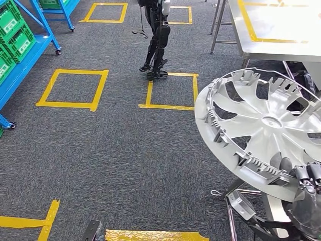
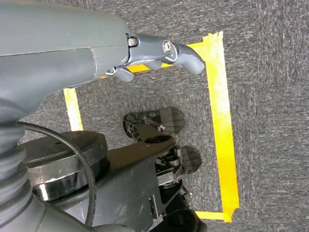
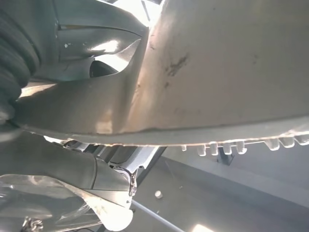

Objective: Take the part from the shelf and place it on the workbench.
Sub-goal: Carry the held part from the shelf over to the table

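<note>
I've got the part, a big silver wheel cover point(image 1: 265, 125), up in my right hand point(image 1: 308, 193). My fingers point(image 1: 303, 173) curl over its near rim at the lower right of the head view, w/ the disc held flat-ish, tilted a bit, inner side up so the ribs and clips show. From the right wrist view the cover's pale underside point(image 3: 218, 72) sits right above the cam, rim tabs along its edge. Grip looks firm, but I can't tell how far the thumb wraps under.

My left hand point(image 2: 160, 53) hangs at my side over the grey carpet point(image 1: 113, 160), holding nothing. I see the thumb sticking out straight and one darker finger tucked beside it; the rest is hidden from view, so I can't tell if it's loosely open or curled.

Progress, as I judge it: pick-up is done, since the part is off the shelf and in my grip. The blue shelf point(image 1: 22, 55) w/ green crates point(image 1: 13, 27) is off to the left, well apart from me. The workbench point(image 1: 276, 25), pale top w/ yellow tape lines, stands ahead on the right, beyond the cover's far edge. Still left: close in on the bench, bring the cover over the top, set it down, let go. Another robot point(image 1: 157, 37) stands ahead near a yellow floor square point(image 1: 170, 90), so I'd mind that side while approaching.
</note>
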Controlling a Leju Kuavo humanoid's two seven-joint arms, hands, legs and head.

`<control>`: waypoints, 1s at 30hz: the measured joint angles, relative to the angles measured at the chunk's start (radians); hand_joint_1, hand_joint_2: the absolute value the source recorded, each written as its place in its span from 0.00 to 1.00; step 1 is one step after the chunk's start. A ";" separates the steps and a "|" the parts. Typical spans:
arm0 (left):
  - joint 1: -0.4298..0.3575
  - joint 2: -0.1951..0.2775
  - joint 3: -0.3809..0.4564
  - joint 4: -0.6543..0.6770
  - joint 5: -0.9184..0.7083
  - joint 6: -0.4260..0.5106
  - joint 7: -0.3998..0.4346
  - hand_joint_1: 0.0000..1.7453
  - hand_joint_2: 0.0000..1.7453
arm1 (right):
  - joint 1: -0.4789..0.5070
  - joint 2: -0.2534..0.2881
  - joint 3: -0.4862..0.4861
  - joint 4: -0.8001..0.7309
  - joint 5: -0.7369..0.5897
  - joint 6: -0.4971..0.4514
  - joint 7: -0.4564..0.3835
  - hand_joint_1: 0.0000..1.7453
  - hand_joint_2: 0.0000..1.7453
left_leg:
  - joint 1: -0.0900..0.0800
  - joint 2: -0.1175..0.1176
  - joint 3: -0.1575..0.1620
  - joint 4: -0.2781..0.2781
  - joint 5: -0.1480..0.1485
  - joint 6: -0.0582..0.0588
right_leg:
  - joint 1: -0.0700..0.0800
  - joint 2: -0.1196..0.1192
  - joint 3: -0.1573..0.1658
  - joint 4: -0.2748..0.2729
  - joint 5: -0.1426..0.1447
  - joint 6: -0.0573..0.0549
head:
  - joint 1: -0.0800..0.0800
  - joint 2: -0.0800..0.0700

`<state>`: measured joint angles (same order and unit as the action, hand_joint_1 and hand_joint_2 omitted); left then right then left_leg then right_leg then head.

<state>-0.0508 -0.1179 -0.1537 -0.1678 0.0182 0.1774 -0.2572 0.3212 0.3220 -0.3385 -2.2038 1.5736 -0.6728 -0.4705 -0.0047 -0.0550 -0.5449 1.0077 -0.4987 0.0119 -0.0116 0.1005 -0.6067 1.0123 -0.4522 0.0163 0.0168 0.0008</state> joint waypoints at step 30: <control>0.000 0.000 0.000 0.000 -0.007 0.000 0.012 0.00 1.00 | 0.000 0.000 -0.004 0.000 0.000 0.000 0.003 1.00 1.00 | 0.002 0.000 0.000 0.000 0.000 -0.001 | 0.001 0.000 0.000 0.002 0.000 0.000 | 0.000 0.000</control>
<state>-0.0505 -0.1179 -0.1537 -0.1679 0.0110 0.1773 -0.2453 0.3209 0.3220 -0.3426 -2.2038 1.5736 -0.6729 -0.4674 -0.0029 -0.0550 -0.5449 1.0076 -0.4983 0.0112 -0.0105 0.1005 -0.6072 1.0141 -0.4522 0.0162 0.0168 0.0008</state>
